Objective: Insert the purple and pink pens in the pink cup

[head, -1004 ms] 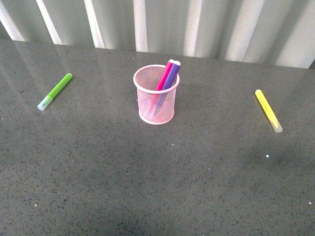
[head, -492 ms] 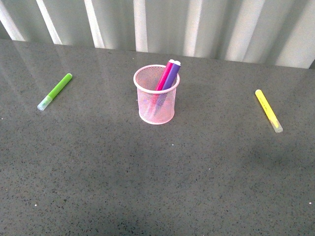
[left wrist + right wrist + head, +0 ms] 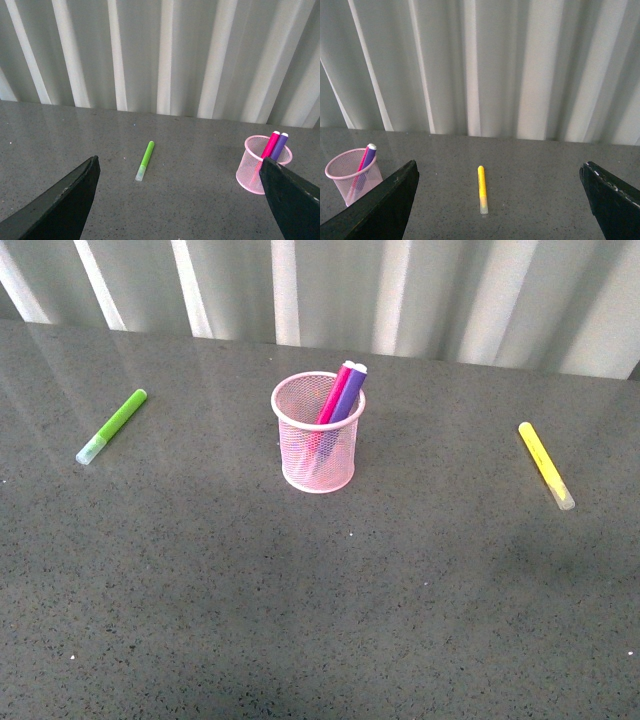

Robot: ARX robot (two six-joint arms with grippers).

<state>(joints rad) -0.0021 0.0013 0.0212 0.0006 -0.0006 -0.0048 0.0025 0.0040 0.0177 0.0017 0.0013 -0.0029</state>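
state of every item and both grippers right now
pale-pink wire-mesh cup: upright on the table, holding two pens
magenta-pink pen: in the cup, leaning
dark purple pen: in the cup, leaning
lime-green marker: flat on the table
yellow marker: flat on the table
left gripper: open, empty
right gripper: open, empty

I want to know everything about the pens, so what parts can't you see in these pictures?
- Pink pen and purple pen, front view: lower ends blurred behind the cup's mesh.
- Left wrist view: a left gripper finger covers part of the cup.
- Right wrist view: the right gripper's fingers are cut off by the picture's edge.
- Green pen and yellow pen: any print is too small to read.
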